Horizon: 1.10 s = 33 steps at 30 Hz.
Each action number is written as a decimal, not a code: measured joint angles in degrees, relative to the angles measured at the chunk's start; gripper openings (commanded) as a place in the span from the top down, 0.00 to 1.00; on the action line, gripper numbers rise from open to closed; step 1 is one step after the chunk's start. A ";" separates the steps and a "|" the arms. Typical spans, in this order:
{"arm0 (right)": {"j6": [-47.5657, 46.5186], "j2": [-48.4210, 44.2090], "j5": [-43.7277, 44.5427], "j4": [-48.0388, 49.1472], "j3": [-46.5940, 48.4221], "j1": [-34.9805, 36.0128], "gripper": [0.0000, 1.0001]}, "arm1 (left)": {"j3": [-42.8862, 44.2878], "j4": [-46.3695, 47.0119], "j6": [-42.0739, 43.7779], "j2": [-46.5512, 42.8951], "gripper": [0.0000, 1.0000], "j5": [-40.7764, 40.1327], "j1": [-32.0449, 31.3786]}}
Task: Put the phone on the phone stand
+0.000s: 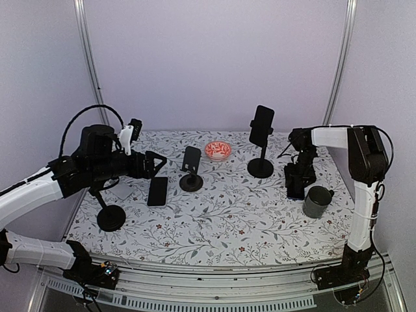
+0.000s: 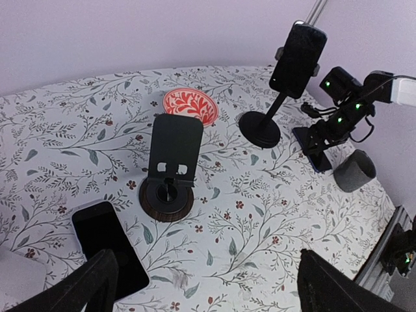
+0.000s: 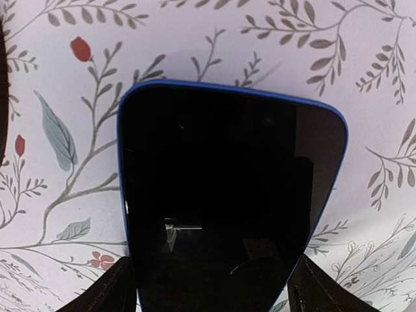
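Note:
A black phone [image 1: 157,190] lies flat on the floral table, left of a small black phone stand [image 1: 190,170] with a round wooden base. My left gripper [image 1: 155,164] hovers open and empty high above the table. In the left wrist view its fingers [image 2: 91,286] are spread wide, with the phone [image 2: 107,250] at the lower left and the stand [image 2: 172,162] ahead. My right gripper [image 1: 296,183] points down at the right side. It is closing on a blue-edged phone [image 3: 227,195] whose far end is at the table surface.
A tall stand [image 1: 261,140] holding another black phone stands at the back middle. A red patterned bowl [image 1: 218,151] sits behind the small stand. A grey cup [image 1: 316,201] is close to my right gripper. A black round-based pole [image 1: 110,218] stands at the front left.

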 measured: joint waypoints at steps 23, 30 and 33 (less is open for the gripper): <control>3.89 -8.17 -3.17 5.33 -10.29 26.51 0.42 | 3.19 2.78 0.07 6.45 0.06 3.67 0.09; 4.98 -8.68 -5.09 7.26 -10.34 30.71 0.44 | 4.31 2.99 -0.02 9.20 0.01 3.85 0.09; 5.01 -9.38 -5.27 8.35 -10.67 30.60 0.45 | 5.53 2.99 -0.04 11.80 0.02 2.75 0.11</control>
